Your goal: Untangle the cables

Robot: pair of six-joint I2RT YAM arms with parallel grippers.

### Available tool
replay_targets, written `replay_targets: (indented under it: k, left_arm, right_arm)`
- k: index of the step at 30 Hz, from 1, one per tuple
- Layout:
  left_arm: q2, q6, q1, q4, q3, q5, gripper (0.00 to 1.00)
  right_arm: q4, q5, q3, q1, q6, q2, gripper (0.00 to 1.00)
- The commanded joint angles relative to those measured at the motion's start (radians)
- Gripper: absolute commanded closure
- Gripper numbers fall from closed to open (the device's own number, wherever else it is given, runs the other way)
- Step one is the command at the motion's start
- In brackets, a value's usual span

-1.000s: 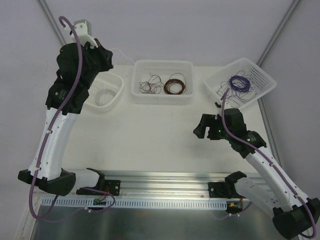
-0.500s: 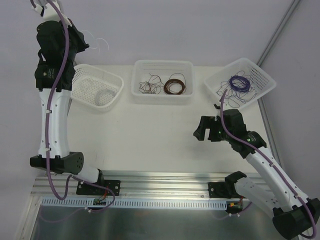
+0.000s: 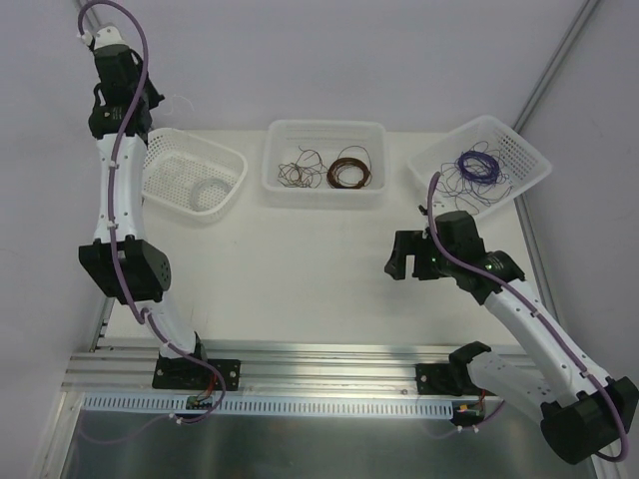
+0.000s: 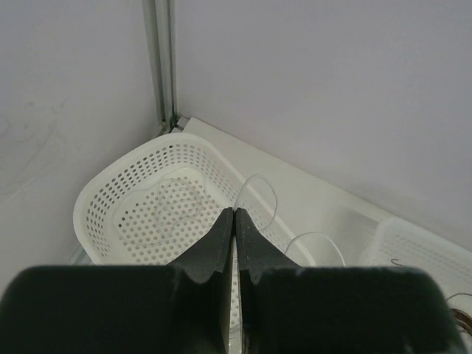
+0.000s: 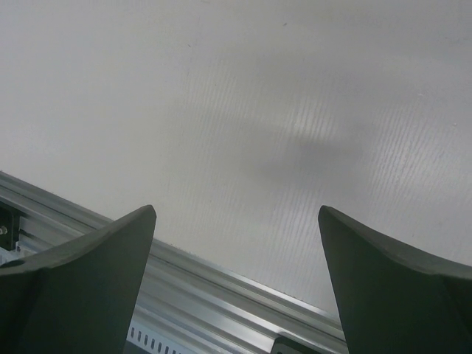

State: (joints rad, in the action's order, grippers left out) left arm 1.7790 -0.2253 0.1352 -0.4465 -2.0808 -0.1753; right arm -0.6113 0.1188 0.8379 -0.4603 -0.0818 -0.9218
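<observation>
The cables lie apart by colour. A whitish-clear strand [image 4: 255, 175] loops out from the tips of my left gripper [image 4: 234, 212], which is shut on it, high above the white basket [image 4: 125, 184]. In the top view that gripper [image 3: 158, 100] is raised at the far left corner. Loose brown strands [image 3: 300, 172] lie in the middle tray [image 3: 324, 128]. Loose purple strands [image 3: 469, 195] lie in the right basket [image 3: 534, 165]. My right gripper [image 3: 397, 257] hangs open and empty over the bare table [image 5: 236, 214].
A white coil [image 3: 210, 188] rests in the left basket [image 3: 165, 160], a brown coil [image 3: 349, 172] in the middle tray, a purple coil [image 3: 475, 165] in the right basket. The aluminium rail [image 5: 221, 280] runs along the table's near edge. Walls stand close behind.
My left arm has swung down and back to the far left corner, carrying the whitish strand. The right gripper has opened wider.
</observation>
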Motion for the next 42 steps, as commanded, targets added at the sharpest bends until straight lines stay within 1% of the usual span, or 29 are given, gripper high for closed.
replay_targets:
  k: [1,7,11,19,23,28,32,35,37,38,39,40,41,42]
  left_arm:
    - [0.06,0.006,0.018,0.08,-0.013,-0.079,1.0]
    - [0.161,-0.02,0.055,0.126,0.028,-0.147,1.0]
    - [0.178,-0.042,0.086,0.135,0.034,-0.162,1.0]
    - [0.105,-0.029,0.11,0.18,0.038,-0.113,1.0]
    - [0.096,-0.035,0.115,0.184,0.024,-0.086,1.0]
    - [0.102,-0.039,0.116,0.192,0.016,-0.076,1.0]
    - [0.135,-0.025,0.118,0.204,0.057,-0.085,1.0]
    - [0.19,-0.037,0.127,0.204,0.106,-0.052,0.99]
    - [0.226,-0.06,0.13,0.203,0.137,-0.032,0.97]
    - [0.24,-0.068,0.132,0.203,0.163,0.0,0.94]
    - [0.266,-0.077,0.133,0.201,0.175,0.017,0.88]
    - [0.279,-0.092,0.136,0.203,0.189,0.042,0.83]
    - [0.292,-0.098,0.136,0.197,0.192,0.092,0.78]
    - [0.31,-0.106,0.138,0.195,0.199,0.109,0.68]
  right_arm:
    - [-0.03,-0.015,0.062,0.003,0.04,-0.02,0.03]
    - [-0.028,-0.018,0.066,0.003,0.05,-0.061,0.03]
    - [-0.025,-0.008,0.07,0.003,0.048,-0.081,0.03]
    - [-0.011,-0.004,0.09,0.006,0.047,-0.112,0.03]
    - [-0.005,0.004,0.092,0.005,0.042,-0.108,0.03]
    - [-0.013,-0.011,0.089,0.005,0.045,-0.095,0.03]
    - [-0.007,-0.004,0.084,0.005,0.04,-0.095,0.03]
    - [-0.005,-0.001,0.079,0.006,0.037,-0.097,0.03]
    - [-0.007,-0.002,0.078,0.005,0.037,-0.091,0.03]
    - [-0.008,-0.004,0.073,0.006,0.036,-0.088,0.03]
    - [-0.01,-0.007,0.073,0.006,0.036,-0.084,0.03]
    - [-0.011,-0.007,0.072,0.006,0.036,-0.081,0.03]
    - [-0.015,-0.011,0.07,0.003,0.037,-0.075,0.03]
    - [-0.018,-0.011,0.069,0.005,0.037,-0.071,0.03]
